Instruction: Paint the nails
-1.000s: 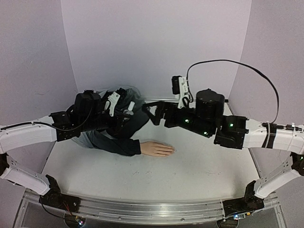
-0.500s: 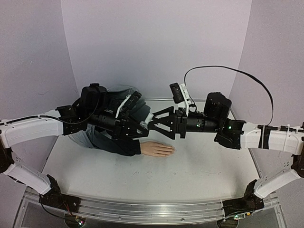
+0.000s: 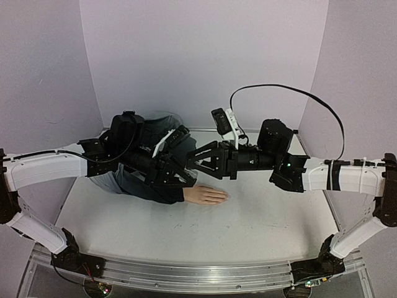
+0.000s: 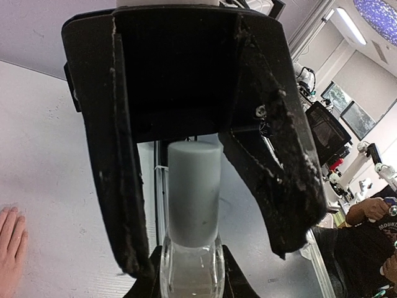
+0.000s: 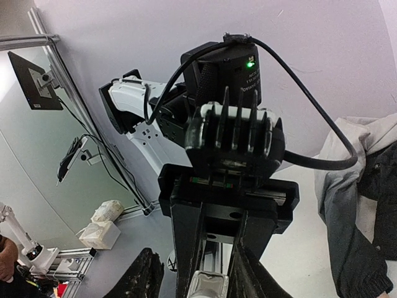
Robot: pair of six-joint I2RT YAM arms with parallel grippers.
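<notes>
Grey cap [image 4: 194,192] still on polish bottle [image 4: 189,276] clamped in left gripper [image 3: 186,176]; right gripper [image 3: 197,162] straddles cap, contact unclear. Painting of nails [image 3: 223,197] not begun.

The white table surface [image 3: 248,230] is enclosed on three sides by plain pale lilac walls [image 3: 205,62], and an aluminium rail [image 3: 186,273] is fixed along its near edge. Past the surface's edge, a long ceiling light [image 4: 350,25] and a dark monitor [image 4: 325,127] are seen in the left wrist view. A second screen [image 5: 34,84] on a metal frame is seen in the right wrist view.
</notes>
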